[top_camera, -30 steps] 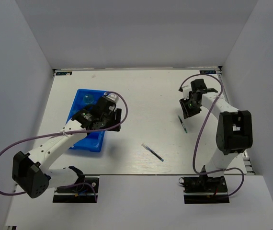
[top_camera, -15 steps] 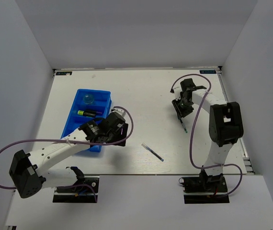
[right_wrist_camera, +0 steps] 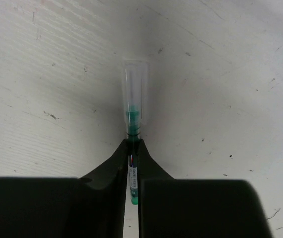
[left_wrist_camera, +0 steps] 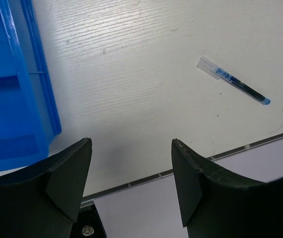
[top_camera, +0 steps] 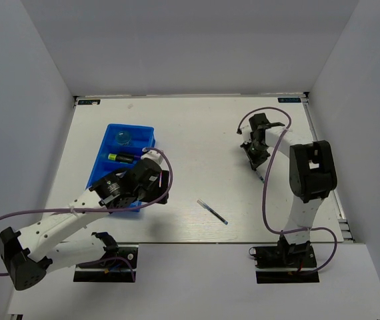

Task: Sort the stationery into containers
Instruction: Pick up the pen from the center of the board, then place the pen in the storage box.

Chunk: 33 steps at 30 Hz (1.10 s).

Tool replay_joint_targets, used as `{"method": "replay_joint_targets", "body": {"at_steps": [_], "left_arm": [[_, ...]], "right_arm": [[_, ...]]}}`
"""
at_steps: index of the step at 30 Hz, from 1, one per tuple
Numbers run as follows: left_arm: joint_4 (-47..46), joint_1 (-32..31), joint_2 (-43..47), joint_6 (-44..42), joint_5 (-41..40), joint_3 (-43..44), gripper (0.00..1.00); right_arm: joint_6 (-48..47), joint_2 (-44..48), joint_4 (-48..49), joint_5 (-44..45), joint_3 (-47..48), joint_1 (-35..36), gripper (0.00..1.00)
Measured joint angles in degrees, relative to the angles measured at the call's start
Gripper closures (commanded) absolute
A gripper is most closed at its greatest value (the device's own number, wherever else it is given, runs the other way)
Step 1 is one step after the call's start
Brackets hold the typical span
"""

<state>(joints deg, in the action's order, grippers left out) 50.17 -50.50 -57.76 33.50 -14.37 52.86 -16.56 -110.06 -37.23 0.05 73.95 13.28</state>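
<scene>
The long bright-blue tray lies at the left, with a round teal jar in its far compartment and a yellow-capped black highlighter in front of it. My left gripper is open and empty, just right of the tray's near end. A thin dark-blue pen lies on the table right of it and shows in the left wrist view. My right gripper is shut on a green pen with a clear cap, low on the table at the far right.
The table's near edge runs just below the left fingers. Purple cables loop off both arms. White walls close in the table at the back and sides.
My left gripper has moved toward the table's near edge, uncovering the highlighter. My right gripper has shifted a little left, down over the green pen.
</scene>
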Motion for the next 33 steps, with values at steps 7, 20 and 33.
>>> {"method": "replay_joint_targets", "body": {"at_steps": [7,20,33], "left_arm": [[3.6,-0.3,0.7,-1.0,-0.8,3.8,0.25],[-3.3,-0.3,3.3,-12.6,16.7,23.9,0.26],[-9.5,-0.5,0.7,-14.9,33.3,24.9,0.27]], "right_arm": [[-0.6,0.9,1.4,3.9,-1.4,2.2,1.0],[-9.2,-9.1,-24.8,-25.2,33.2,16.1,1.0],[4.5,-20.4,-5.3,-49.8,52.3,37.3,1.0]]}}
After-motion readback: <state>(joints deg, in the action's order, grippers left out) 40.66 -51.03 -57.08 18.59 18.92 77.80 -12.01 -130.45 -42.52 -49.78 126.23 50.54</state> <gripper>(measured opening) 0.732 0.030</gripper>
